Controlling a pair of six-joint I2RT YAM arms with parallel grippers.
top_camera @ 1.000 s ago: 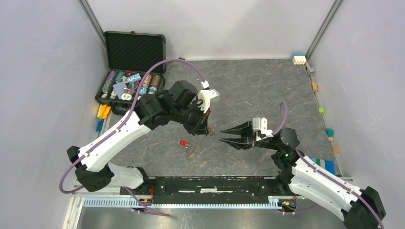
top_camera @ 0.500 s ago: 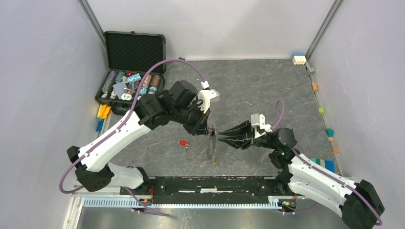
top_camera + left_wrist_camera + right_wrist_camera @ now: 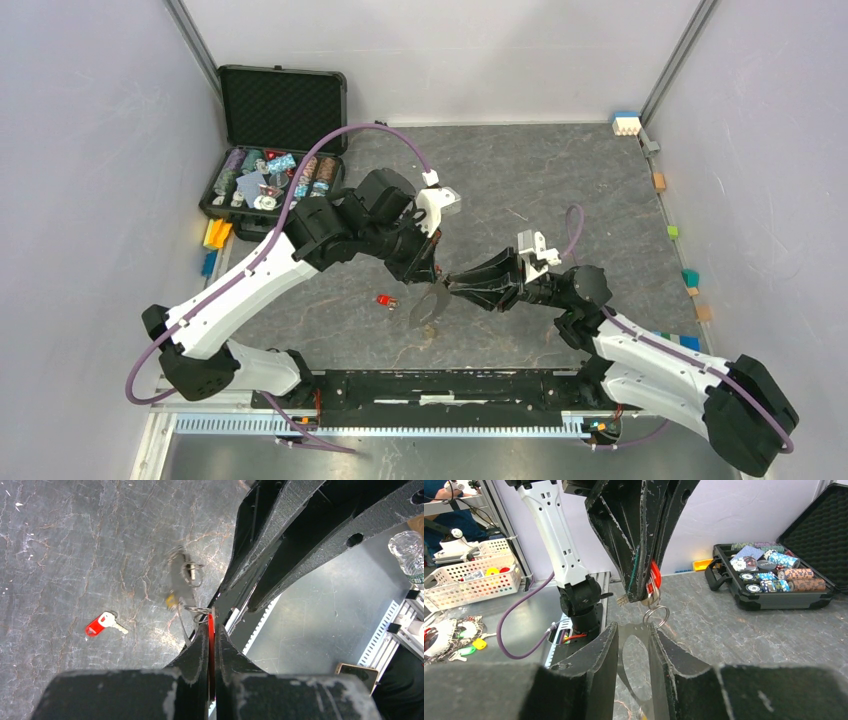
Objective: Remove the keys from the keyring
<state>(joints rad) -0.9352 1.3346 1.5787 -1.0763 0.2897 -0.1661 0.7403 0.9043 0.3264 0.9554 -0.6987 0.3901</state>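
The left hand (image 3: 432, 268) is fully closed on a red key (image 3: 655, 575) above the desk (image 3: 560, 180). The keyring (image 3: 430, 302) hangs below it, joined by a ring (image 3: 656, 615). The right hand (image 3: 633, 630) is partly closed, pinching the keyring tag. A second red key (image 3: 385, 300) lies on the desk.

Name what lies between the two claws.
The keyring, hanging from the red key gripped in the left claw down into the right claw; right wrist view shows it.
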